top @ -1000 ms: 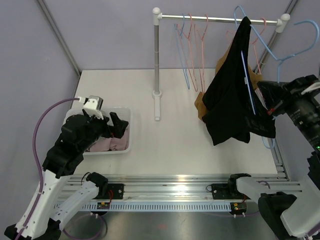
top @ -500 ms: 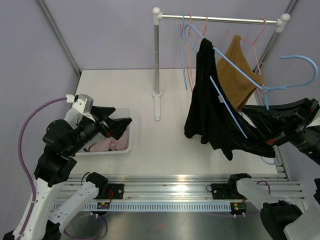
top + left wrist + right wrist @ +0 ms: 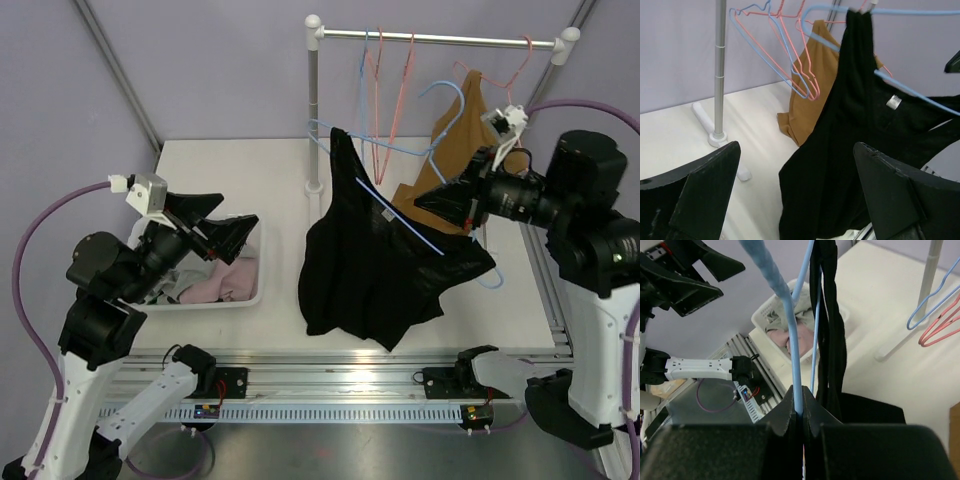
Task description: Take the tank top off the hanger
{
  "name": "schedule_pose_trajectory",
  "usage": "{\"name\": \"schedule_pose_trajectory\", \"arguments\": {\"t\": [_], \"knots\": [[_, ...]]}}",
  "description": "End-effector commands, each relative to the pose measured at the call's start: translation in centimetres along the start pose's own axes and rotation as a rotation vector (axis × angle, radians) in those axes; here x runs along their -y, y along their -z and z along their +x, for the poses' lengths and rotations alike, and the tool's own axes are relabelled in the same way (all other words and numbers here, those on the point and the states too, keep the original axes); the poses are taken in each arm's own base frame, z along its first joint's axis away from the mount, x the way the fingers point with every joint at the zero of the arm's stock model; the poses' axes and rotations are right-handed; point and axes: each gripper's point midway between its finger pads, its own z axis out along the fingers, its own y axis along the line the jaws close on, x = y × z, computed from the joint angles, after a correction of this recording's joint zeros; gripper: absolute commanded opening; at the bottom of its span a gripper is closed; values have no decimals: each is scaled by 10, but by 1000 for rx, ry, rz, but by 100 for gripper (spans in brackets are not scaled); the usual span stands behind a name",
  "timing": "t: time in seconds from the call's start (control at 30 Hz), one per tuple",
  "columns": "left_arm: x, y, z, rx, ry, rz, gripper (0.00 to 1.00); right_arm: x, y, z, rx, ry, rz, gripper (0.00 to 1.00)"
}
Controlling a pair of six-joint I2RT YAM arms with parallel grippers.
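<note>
At the table's centre, top view, hangs one black tank top [image 3: 375, 285] on one light blue wire hanger [image 3: 789, 330], its lower bar showing across the fabric. The right gripper [image 3: 800, 407], at 3 o'clock, is pinched onto that wire. The left gripper [image 3: 796, 150], at 9 o'clock, gapes wide, holding nothing. One brown top [image 3: 460, 130] hangs at 2 o'clock from the metal rail [image 3: 440, 39]. Empty pink and blue hangers [image 3: 385, 110] overlap beyond counting. One white plastic bin [image 3: 220, 302] holds clothes. The table [image 3: 250, 170] is white, the walls [image 3: 200, 70] lilac.
</note>
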Motion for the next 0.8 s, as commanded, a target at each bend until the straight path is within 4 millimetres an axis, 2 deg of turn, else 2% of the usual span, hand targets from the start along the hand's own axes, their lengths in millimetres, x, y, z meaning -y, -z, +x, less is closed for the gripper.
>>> {"name": "schedule_pose_trajectory", "arguments": {"t": [0.0,0.03,0.17,0.2,0.23,0.33,0.53,0.67,0.77], "knots": [[-7,-13,-19,59,4,-40,99,8,-18,16,-70,-6,-17,0],[-9,-16,-17,52,8,-50,99,16,-26,21,-94,-17,10,0],[-32,-35,-1,-7,26,-144,99,16,-44,39,-156,-19,5,0],[-38,-42,5,-29,33,-164,99,10,-48,45,-176,-18,-16,0],[-39,-45,10,-43,39,-166,99,15,-53,47,-180,-12,10,0],[-37,-55,21,-64,53,-158,99,9,-63,53,-197,-4,7,0],[-17,-74,45,-122,65,-73,99,0,-84,62,-225,15,3,0],[-14,-83,61,-143,67,-74,91,-4,-92,57,-207,18,1,0],[-18,-90,75,-176,67,-91,80,-11,-95,55,-200,18,-10,0]]}}
